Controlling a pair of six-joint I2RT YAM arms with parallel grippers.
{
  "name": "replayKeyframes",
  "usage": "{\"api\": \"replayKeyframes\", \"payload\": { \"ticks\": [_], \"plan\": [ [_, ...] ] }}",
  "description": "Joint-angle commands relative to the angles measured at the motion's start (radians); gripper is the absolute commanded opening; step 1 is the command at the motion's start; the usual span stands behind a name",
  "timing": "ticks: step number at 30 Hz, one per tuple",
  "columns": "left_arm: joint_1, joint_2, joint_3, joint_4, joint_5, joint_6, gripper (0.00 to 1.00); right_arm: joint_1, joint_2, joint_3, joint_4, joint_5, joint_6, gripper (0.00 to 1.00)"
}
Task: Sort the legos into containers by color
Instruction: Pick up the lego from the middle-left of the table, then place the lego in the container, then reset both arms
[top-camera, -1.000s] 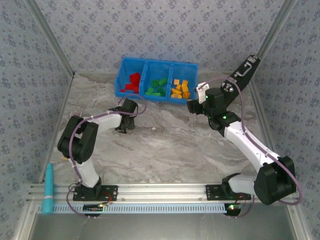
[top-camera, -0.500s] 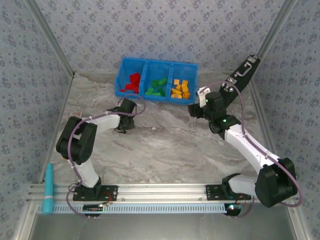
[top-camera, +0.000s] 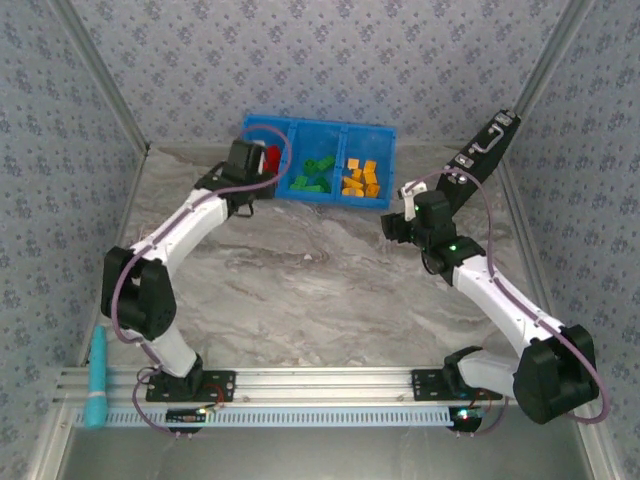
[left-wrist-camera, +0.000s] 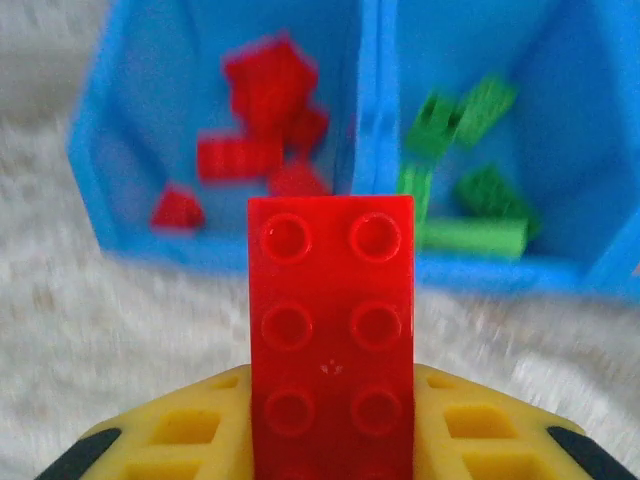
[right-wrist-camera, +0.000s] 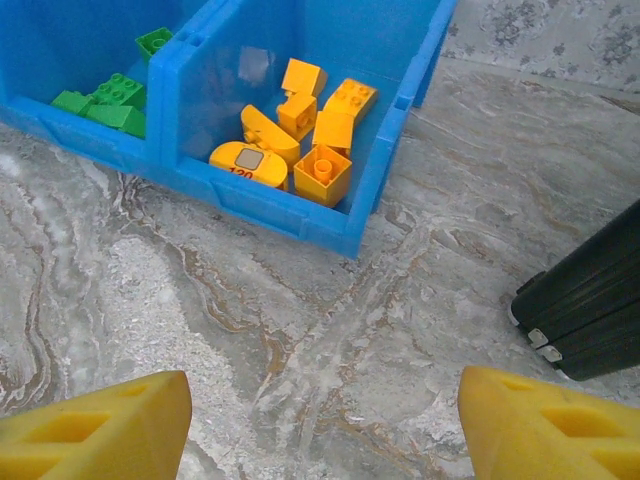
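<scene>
Open marble table (top-camera: 320, 290) stretches in front of the blue bin (top-camera: 370, 135), whose compartments hold red (left-wrist-camera: 265, 140), green (left-wrist-camera: 470, 200) and orange-yellow legos (right-wrist-camera: 300, 130). The right gripper (right-wrist-camera: 325, 420), jaws spread, hovers off the bin's near right corner. The left gripper (left-wrist-camera: 330, 430) pinches a red brick (left-wrist-camera: 330, 330) at the bin's near edge.

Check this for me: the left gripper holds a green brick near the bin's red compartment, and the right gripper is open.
One thing is wrong: the brick in the left gripper is red, not green, as the left wrist view shows. It is held near the bin's compartment of red bricks, and the right gripper is open.
</scene>
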Motion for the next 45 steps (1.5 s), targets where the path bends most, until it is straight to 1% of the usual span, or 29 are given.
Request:
{"api": "replayKeyframes", "payload": {
  "ticks": [1,5,9,11,12,14,17,20,21,24,26,27,29,30,31,35,38,39,41,42,44,45],
  "plan": [
    [0.044,0.118,0.150,0.021,0.032,0.074,0.14,-0.002,-0.023,0.005,-0.037,0.053,0.036,0.73],
    [0.082,0.287,0.329,0.018,0.067,0.062,0.13,-0.003,-0.048,0.026,-0.085,0.103,0.053,0.73],
    [0.115,0.485,0.560,-0.025,0.093,0.049,0.13,-0.005,-0.076,0.029,-0.107,0.149,0.079,0.75],
    [0.132,0.580,0.674,-0.055,0.097,0.040,0.13,-0.007,-0.082,0.025,-0.116,0.182,0.095,0.78],
    [0.141,0.629,0.731,-0.073,0.104,0.031,0.13,-0.008,-0.084,0.018,-0.116,0.199,0.109,0.82],
    [0.152,0.712,0.838,-0.111,0.125,0.018,0.13,-0.017,-0.084,0.001,-0.104,0.206,0.124,0.99],
    [0.156,0.818,0.985,-0.171,0.126,0.019,0.14,-0.035,-0.076,-0.021,-0.066,0.192,0.128,0.99],
    [0.156,0.863,1.046,-0.188,0.132,0.004,0.16,-0.071,-0.056,-0.029,-0.025,0.161,0.127,0.99],
    [0.155,0.867,1.052,-0.189,0.136,-0.004,0.18,-0.084,-0.043,-0.026,-0.014,0.151,0.124,0.99],
    [0.154,0.869,1.067,-0.206,0.146,-0.026,0.32,-0.119,-0.010,-0.002,0.007,0.117,0.113,0.99],
    [0.155,0.866,1.090,-0.242,0.141,-0.027,0.48,-0.134,0.005,0.015,0.019,0.105,0.102,0.99],
    [0.155,0.858,1.095,-0.259,0.135,-0.030,0.54,-0.140,0.008,0.025,0.021,0.101,0.096,0.99],
    [0.155,0.830,1.090,-0.293,0.134,-0.032,0.62,-0.153,0.011,0.037,0.019,0.087,0.085,0.99],
    [0.153,0.810,1.080,-0.302,0.134,-0.032,0.80,-0.159,0.012,0.043,0.014,0.083,0.082,0.99],
    [0.150,0.784,1.059,-0.306,0.125,-0.030,0.99,-0.167,0.010,0.047,0.009,0.081,0.083,0.99],
    [0.136,0.654,0.956,-0.324,0.077,-0.006,1.00,-0.200,-0.017,0.043,-0.012,0.042,0.085,0.99],
    [0.122,0.478,0.776,-0.298,0.002,0.030,1.00,-0.218,-0.069,0.015,-0.004,0.022,0.083,0.99],
    [0.118,0.395,0.670,-0.273,-0.027,0.045,1.00,-0.225,-0.093,-0.001,-0.002,0.021,0.083,0.99],
    [0.119,0.209,0.470,-0.153,-0.081,0.075,1.00,-0.241,-0.137,-0.038,0.014,0.022,0.086,0.99],
    [0.121,0.111,0.335,-0.096,-0.132,0.102,1.00,-0.251,-0.161,-0.062,0.022,0.023,0.090,0.99],
    [0.129,-0.074,0.069,0.057,-0.239,0.177,1.00,-0.262,-0.205,-0.101,0.025,0.027,0.095,0.99],
    [0.141,-0.175,-0.099,0.179,-0.274,0.241,1.00,-0.264,-0.230,-0.112,0.000,0.028,0.100,0.99]
  ]
}}
